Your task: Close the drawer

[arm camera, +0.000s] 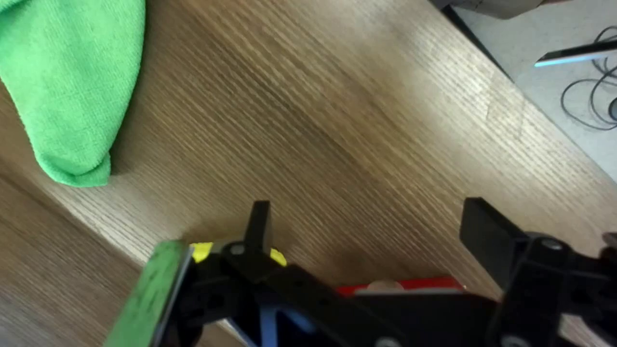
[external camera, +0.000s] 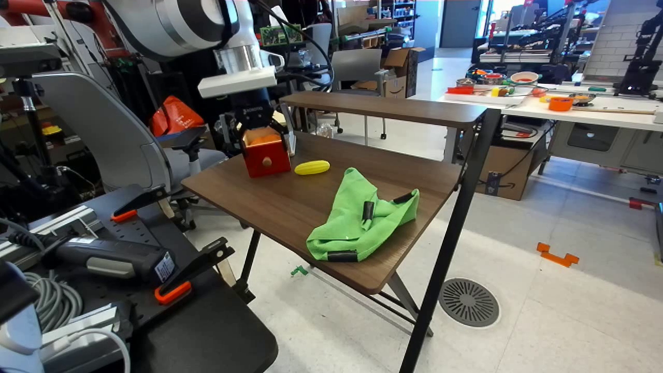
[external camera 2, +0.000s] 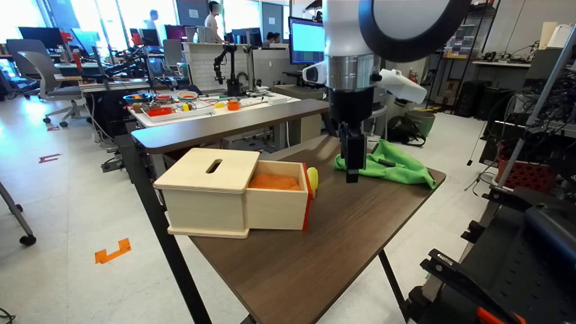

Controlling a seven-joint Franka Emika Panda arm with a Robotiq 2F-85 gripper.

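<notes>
Hovering above the worktop [external camera 2: 333, 247], I have my gripper [arm camera: 367, 214] spread wide near the drawer [external camera 2: 275, 209], which juts red-fronted from its wooden box [external camera 2: 202, 209].

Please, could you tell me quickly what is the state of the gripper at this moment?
Gripper: open, its fingers wide apart in the wrist view, holding nothing.

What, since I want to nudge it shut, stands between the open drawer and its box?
Nothing visible: the drawer lines up with the box, and the orange stuff inside appears below its rim. The box's inside is hidden.
</notes>
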